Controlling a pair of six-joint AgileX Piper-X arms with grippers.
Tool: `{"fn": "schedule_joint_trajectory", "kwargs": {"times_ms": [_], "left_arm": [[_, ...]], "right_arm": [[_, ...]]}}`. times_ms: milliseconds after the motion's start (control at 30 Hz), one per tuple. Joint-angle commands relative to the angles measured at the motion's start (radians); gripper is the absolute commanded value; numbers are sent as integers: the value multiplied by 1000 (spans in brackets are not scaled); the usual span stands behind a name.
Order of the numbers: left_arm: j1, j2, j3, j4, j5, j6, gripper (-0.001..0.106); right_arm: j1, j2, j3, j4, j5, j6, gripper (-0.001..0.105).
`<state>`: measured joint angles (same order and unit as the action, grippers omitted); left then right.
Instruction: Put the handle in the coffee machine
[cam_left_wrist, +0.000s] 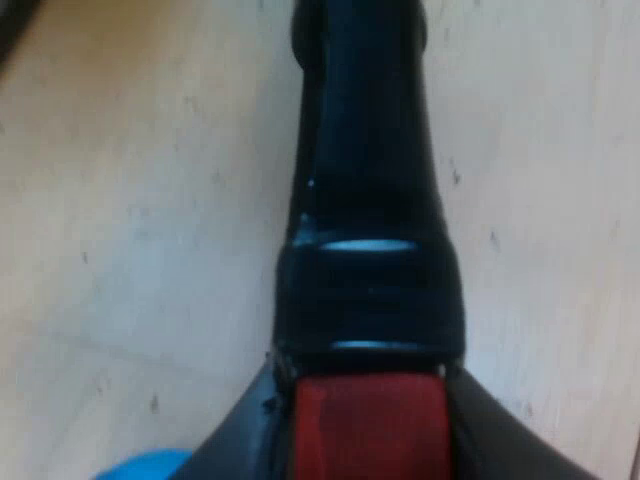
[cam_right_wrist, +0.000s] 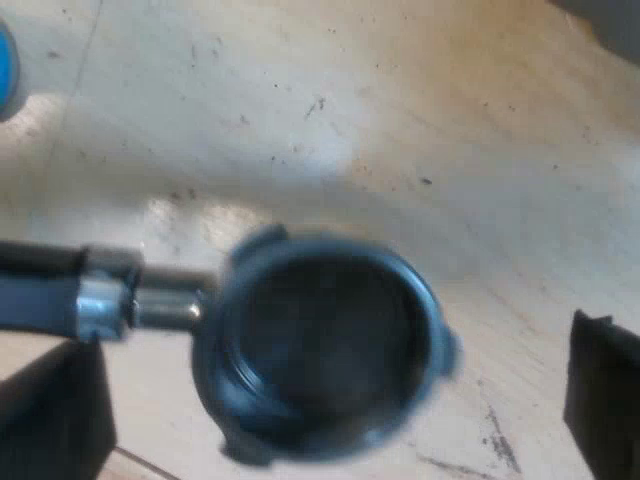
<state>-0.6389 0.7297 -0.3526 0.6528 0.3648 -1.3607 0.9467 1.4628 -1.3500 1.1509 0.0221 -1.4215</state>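
Over the pale wooden surface (cam_right_wrist: 420, 90), the round metal holder (cam_right_wrist: 325, 340) with its glossy black, red-tipped handle (cam_left_wrist: 365, 200) is not yet in the machine. The left gripper (cam_left_wrist: 370, 425) has its fingers clenched on the red end. The right gripper (cam_right_wrist: 325, 400) hangs released, fingers spread either side of the basket. Carrying it over and locking it in look still to come.

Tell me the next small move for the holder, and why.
Probably raise the left gripper a little, to lift the holder clear of the table. Its fingers flank the handle's red end, apparently gripping it. The basket lies over bare wood between the right gripper's wide-open fingers, which stand apart from it.
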Motion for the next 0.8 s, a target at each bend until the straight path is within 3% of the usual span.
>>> {"fn": "schedule_joint_trajectory", "kwargs": {"times_ms": [33, 200, 300, 400, 500, 533, 633, 733, 800], "left_arm": [[-1, -7, -16, -27, 15, 5, 0], [-1, -7, -36, 6, 15, 5, 0], [8, -7, -49, 46, 27, 24, 0], [55, -7, -49, 59, 36, 40, 0], [137, -9, -49, 69, 39, 42, 0], [213, -10, -57, 85, 56, 47, 0], [321, -10, -76, 141, 83, 103, 0], [367, -10, -88, 206, 83, 179, 0], [382, -10, -94, 227, 83, 192, 0]], "right_arm": [[-1, -11, -12, 6, 31, -15, 97], [-1, -11, -12, 5, 77, -15, 97], [-1, -11, -12, 5, 164, -15, 97], [-1, -11, -12, 4, 208, -11, 97], [-1, -11, -12, 4, 207, -11, 97], [-1, -11, -12, 4, 207, -11, 97], [-1, -11, -12, -22, 207, -11, 97], [-1, -11, -12, -60, 205, -11, 97], [-1, -16, -12, -70, 178, -11, 97]]}}
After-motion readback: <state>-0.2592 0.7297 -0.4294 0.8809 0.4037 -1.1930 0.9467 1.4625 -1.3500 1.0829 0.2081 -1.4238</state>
